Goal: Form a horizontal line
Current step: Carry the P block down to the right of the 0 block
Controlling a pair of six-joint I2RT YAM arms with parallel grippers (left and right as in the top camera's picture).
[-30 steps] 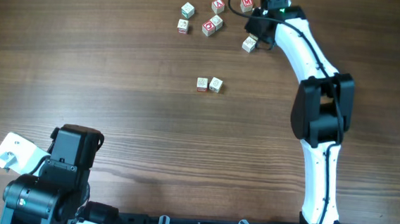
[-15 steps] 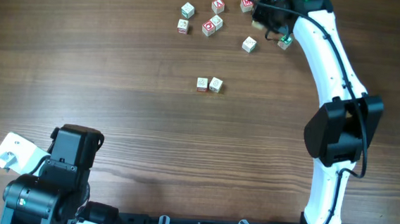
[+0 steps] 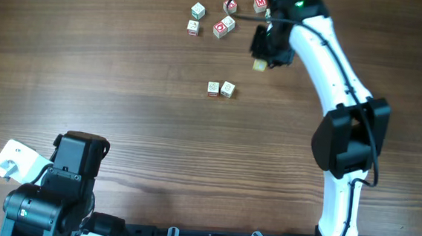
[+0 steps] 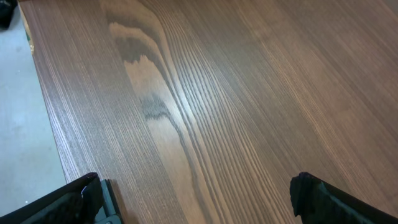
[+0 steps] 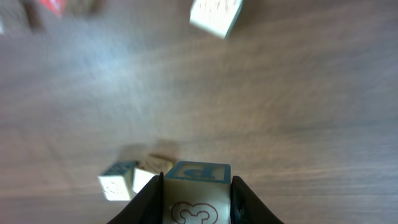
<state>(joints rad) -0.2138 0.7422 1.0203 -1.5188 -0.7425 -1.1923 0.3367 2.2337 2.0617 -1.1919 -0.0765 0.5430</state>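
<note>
Two pale letter cubes [image 3: 220, 89] sit side by side at the table's middle, a short row; they also show in the right wrist view [image 5: 130, 177], ahead and left of the fingers. My right gripper [image 3: 262, 62] is shut on a pale cube [image 5: 198, 196] with a blue "P" face and a "3" face, held above the table up and right of the row. My left gripper [image 4: 196, 199] is open and empty over bare wood at the near left.
Several loose cubes, some with red faces [image 3: 221, 29], lie scattered at the far edge [image 3: 197, 11]. One pale loose cube [image 5: 216, 15] shows at the top of the right wrist view. The table's near edge [image 4: 43, 124] is near the left gripper.
My right gripper has closed on a pale cube from the far group, lifted it and moved it down and left toward the two-cube row. The left arm has not moved.
</note>
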